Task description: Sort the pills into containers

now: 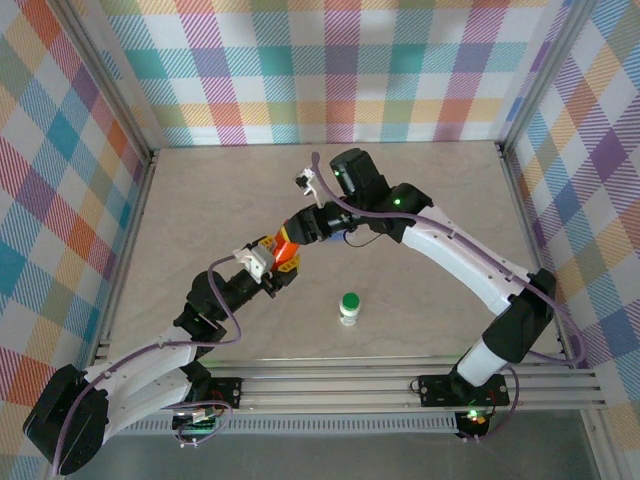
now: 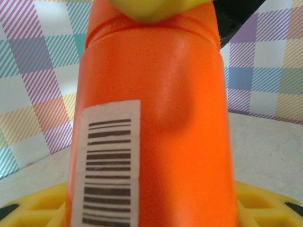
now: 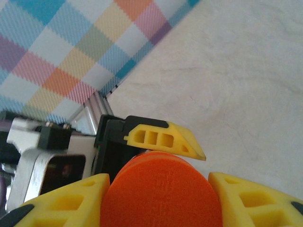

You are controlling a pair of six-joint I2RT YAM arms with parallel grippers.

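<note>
An orange bottle (image 1: 284, 247) hangs above the middle of the table, held between both arms. My left gripper (image 1: 277, 266) is shut on its body. In the left wrist view the orange bottle (image 2: 180, 118) with its barcode label (image 2: 109, 165) stands between my yellow fingers (image 2: 265, 205). My right gripper (image 1: 300, 232) is shut on the bottle's orange cap (image 3: 161, 194), with a yellow finger (image 3: 61, 201) pressed on each side of it. A finger of the left gripper (image 3: 165, 137) shows behind the cap. The pills are out of view.
A white bottle with a green cap (image 1: 349, 308) stands upright on the table, near and right of the grippers. Plaid walls (image 1: 330, 70) and a metal frame (image 1: 120, 250) close in the pale tabletop (image 1: 450, 190) at the back and sides.
</note>
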